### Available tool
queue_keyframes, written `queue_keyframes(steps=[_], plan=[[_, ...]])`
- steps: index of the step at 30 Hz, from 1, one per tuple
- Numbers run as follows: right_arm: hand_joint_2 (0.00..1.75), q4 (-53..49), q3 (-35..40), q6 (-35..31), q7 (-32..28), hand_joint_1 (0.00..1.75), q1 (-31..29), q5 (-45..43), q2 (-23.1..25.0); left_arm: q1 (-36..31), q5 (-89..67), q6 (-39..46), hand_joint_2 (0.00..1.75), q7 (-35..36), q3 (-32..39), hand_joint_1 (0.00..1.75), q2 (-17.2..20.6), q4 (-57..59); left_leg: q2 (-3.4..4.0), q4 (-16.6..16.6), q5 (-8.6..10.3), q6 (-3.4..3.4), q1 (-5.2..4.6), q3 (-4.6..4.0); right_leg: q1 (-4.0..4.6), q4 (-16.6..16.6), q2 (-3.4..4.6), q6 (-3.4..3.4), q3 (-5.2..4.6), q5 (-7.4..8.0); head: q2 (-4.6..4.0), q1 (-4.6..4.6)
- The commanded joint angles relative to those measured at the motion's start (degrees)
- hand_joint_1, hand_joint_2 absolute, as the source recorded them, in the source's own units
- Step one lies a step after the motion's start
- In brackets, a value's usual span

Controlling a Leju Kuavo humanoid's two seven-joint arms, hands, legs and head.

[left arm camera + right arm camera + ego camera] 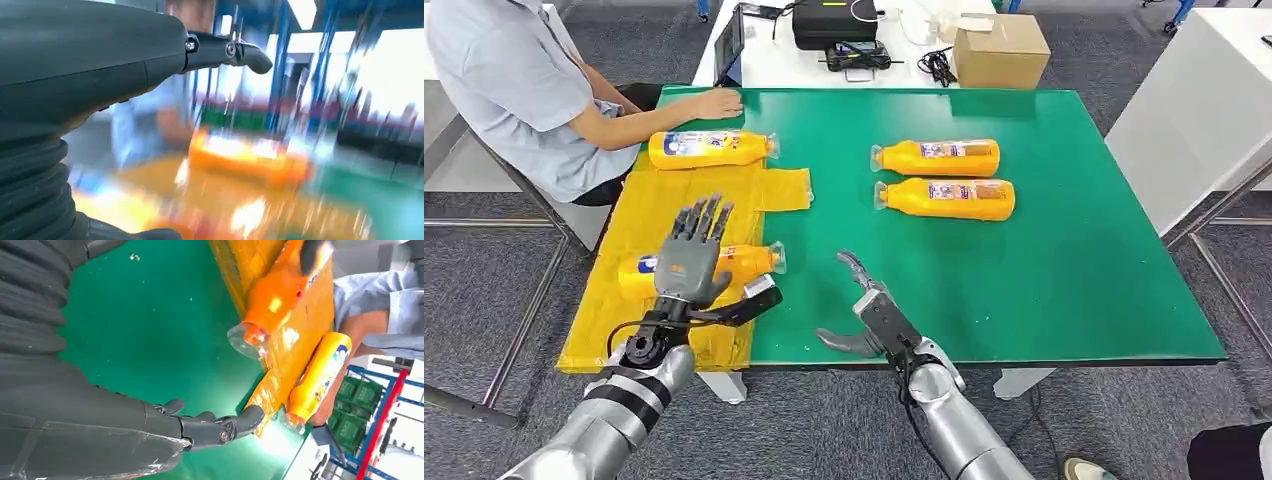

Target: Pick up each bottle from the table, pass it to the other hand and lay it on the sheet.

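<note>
**Two bottles on the sheet, two on bare green**

Over the near left part of the table, the left hand (pixel 692 255) is raised with its fingers spread and straight, holding nothing; it covers the middle of the near bottle (pixel 749 263), which lies on its side on the yellow sheet (pixel 649 215). To its right, at the table's front edge, the right hand (pixel 864 300) hangs with fingers loosely curved and apart, also holding nothing, above bare green table (pixel 1074 270).

Four orange bottles lie in view, all on their sides. Two are on the sheet: the near one, its clear cap end at the sheet's right edge, and a far bottle (pixel 709 149) close to the sheet's back edge, just beside a seated person's hand (pixel 714 102). Two more, a rear bottle (pixel 939 157) and a front bottle (pixel 949 198), lie parallel and close together mid-table, well apart from both hands.

Open green surface runs between the right hand and that pair, and on to the right edge. The sheet overhangs the left edge of the table.
</note>
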Motion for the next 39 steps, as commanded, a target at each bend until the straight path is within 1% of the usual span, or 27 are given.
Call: queue_keyframes(steps=[1, 3, 13, 14, 16, 18, 21, 23, 24, 25, 26, 27, 28, 30, 32, 35, 36, 37, 38, 39], plan=[[1.75, 5.4, 1.2, -0.1, -0.7, 0.0, -3.6, -0.7, 0.2, -0.3, -1.7, 2.9, 1.75, -0.7, -2.4, 0.0, 0.8, -1.8, 0.08, 0.0, 0.01, -0.12, 0.1, -0.02, 0.1, 0.0, 0.07, -0.16, -0.02, 0.04, 0.0, 0.0], [1.75, 5.5, 1.6, -0.4, -0.9, 0.0, -3.7, -1.0, 0.1, -0.4, -2.1, 2.5, 1.75, -1.4, -2.3, 0.0, 0.1, -1.1, 0.07, 0.0, 0.01, -0.11, 0.09, -0.09, 0.1, 0.0, 0.05, -0.14, -0.11, 0.04, 0.0, 0.0], [1.75, 5.4, 1.9, -0.6, -0.9, 0.0, -3.6, -1.2, -0.1, -0.5, -3.3, 2.0, 1.75, -1.3, -2.6, 0.0, 0.2, -0.4, 0.1, 0.0, 0.0, -0.17, 0.15, -0.09, 0.16, 0.0, 0.08, -0.23, -0.1, 0.04, 0.0, 0.0], [1.75, 5.5, 2.2, -0.7, -1.0, 0.0, -3.6, -1.4, -0.2, 0.1, -2.9, 1.9, 1.75, -2.3, -2.9, 0.0, -0.1, -0.9, 0.09, 0.0, -0.01, -0.13, 0.12, -0.08, 0.13, 0.0, 0.07, -0.17, -0.09, 0.03, 0.0, 0.0], [1.75, 5.5, 2.3, -0.8, -1.0, 0.0, -3.6, -1.5, -0.3, 0.4, -2.2, 0.9, 1.75, -2.5, -2.8, 0.0, -0.2, -1.4, 0.1, 0.0, -0.01, -0.15, 0.14, -0.07, 0.15, 0.0, 0.08, -0.21, -0.08, 0.04, 0.0, 0.0], [1.75, 5.5, 2.3, -0.8, -1.0, 0.0, -3.5, -1.5, -0.3, 0.5, -1.8, 0.4, 1.75, -2.8, -2.9, 0.0, -0.1, -1.6, 0.05, 0.0, 0.01, -0.08, 0.07, -0.15, 0.07, 0.0, 0.03, -0.1, -0.16, 0.03, 0.0, 0.0], [1.75, 5.6, 2.2, -1.0, -1.0, 0.0, -3.5, -1.6, -0.5, 1.5, 0.7, 0.0, 1.75, -4.4, -2.9, 0.0, -0.2, -3.5, 0.1, 0.0, 0.0, -0.16, 0.13, -0.13, 0.14, 0.0, 0.08, -0.21, -0.16, 0.04, 0.0, 0.0], [1.75, 5.3, 1.9, -1.3, -1.2, 0.0, -3.3, -1.7, -0.5, 3.0, 7.5, -0.2, 1.75, -8.2, -1.8, 0.0, -1.0, -6.5, 0.07, 0.0, -0.02, -0.14, 0.12, -0.16, 0.13, 0.0, 0.05, -0.19, -0.17, 0.02, 0.0, 0.0], [1.75, 4.4, 1.6, -1.8, -1.8, 0.0, -3.0, -1.9, -0.5, 4.0, 9.9, -0.5, 1.75, -9.3, -1.4, 0.0, -1.3, -8.8, 0.04, 0.0, 0.0, -0.09, 0.07, -0.17, 0.08, 0.0, 0.02, -0.12, -0.18, 0.02, 0.0, 0.0], [1.75, 3.4, 1.3, -2.4, -2.2, 0.0, -2.7, -2.0, -0.5, 4.8, 11.9, -1.0, 1.75, -10.0, -1.2, 0.0, -1.7, -10.7, 0.07, 0.0, -0.02, -0.15, 0.13, -0.14, 0.14, 0.0, 0.04, -0.2, -0.14, 0.02, 0.0, 0.0], [1.75, 1.3, 0.7, -3.7, -2.9, 0.0, -1.9, -2.1, -0.7, 6.6, 17.9, -1.3, 1.75, -13.0, 0.0, 0.0, -2.4, -14.2, 0.04, 0.0, -0.02, -0.1, 0.09, -0.18, 0.1, 0.0, 0.02, -0.13, -0.19, 0.01, 0.0, 0.0], [1.75, 0.1, 0.1, -4.4, -3.2, 0.0, -1.6, -2.4, -0.7, 7.6, 20.6, -1.2, 1.75, -14.0, 0.6, 0.0, -2.9, -15.9, 0.01, 0.0, -0.01, -0.07, 0.05, -0.22, 0.06, 0.0, -0.01, -0.09, -0.23, 0.0, 0.0, 0.0], [1.75, -4.0, -1.1, -5.5, -2.7, 0.0, -0.3, -3.3, -1.1, 9.8, 23.7, -1.4, 1.75, -14.8, 1.2, 0.0, -3.4, -20.3, 0.0, 0.1, -0.04, -0.11, 0.1, -0.24, 0.11, 0.0, -0.02, -0.15, -0.22, -0.02, 0.0, 0.0], [1.75, -7.5, -1.7, -7.7, -2.4, 0.0, 0.6, -2.6, -1.8, 12.2, 26.4, 0.2, 1.75, -16.0, 2.1, 0.0, -4.0, -24.0, 0.02, 0.1, -0.05, -0.1, 0.09, -0.24, 0.1, 0.0, -0.01, -0.14, -0.24, -0.03, 0.0, 0.0], [1.75, -12.1, -3.5, -10.4, -2.5, 0.0, 2.1, -2.7, -2.0, 15.8, 34.4, 1.9, 1.75, -19.9, 3.0, 0.0, -5.2, -29.2, 0.01, 0.1, -0.04, -0.09, 0.06, -0.27, 0.08, 0.0, -0.01, -0.12, -0.26, -0.02, 0.0, 0.0], [1.75, -16.8, -5.0, -13.6, -1.7, 0.0, 4.0, -2.8, -2.4, 19.5, 42.4, 1.3, 1.75, -22.6, 3.5, 0.0, -6.3, -33.9, 0.01, 0.0, -0.05, -0.07, 0.03, -0.31, 0.05, 0.0, -0.01, -0.1, -0.33, -0.02, 0.0, 0.0], [1.75, -18.0, -5.7, -14.7, -1.0, 0.0, 4.7, -3.0, -2.7, 21.2, 48.6, -0.9, 1.75, -23.8, 3.9, 0.0, -7.0, -35.6, 0.04, 0.1, -0.1, -0.12, 0.09, -0.28, 0.11, 0.0, 0.01, -0.17, -0.28, -0.05, 0.0, 0.0], [0.0, -19.3, -6.3, -15.4, -0.5, 0.0, 5.5, -2.9, -3.3, 22.6, 52.0, -2.3, 1.75, -24.7, 4.4, 0.0, -7.1, -36.4, 0.02, 0.1, -0.06, -0.09, 0.04, -0.3, 0.07, 0.0, 0.0, -0.13, -0.31, -0.02, 0.0, 0.0], [0.0, -21.1, -7.7, -19.5, -0.5, 0.0, 7.1, -0.8, -3.7, 24.9, 58.1, -5.7, 1.75, -25.3, 4.9, 0.0, -7.6, -38.0, 0.05, 0.0, -0.09, -0.14, 0.1, -0.21, 0.13, -0.1, 0.02, -0.2, -0.21, -0.03, 0.0, 0.0], [0.0, -23.1, -8.4, -20.6, -1.3, 0.0, 8.5, -0.4, -4.0, 26.3, 60.7, -7.2, 1.75, -26.0, 5.1, 0.0, -7.9, -38.9, 0.01, 0.0, -0.07, -0.1, 0.06, -0.25, 0.08, -0.1, -0.02, -0.15, -0.26, -0.02, 0.0, -0.02]])
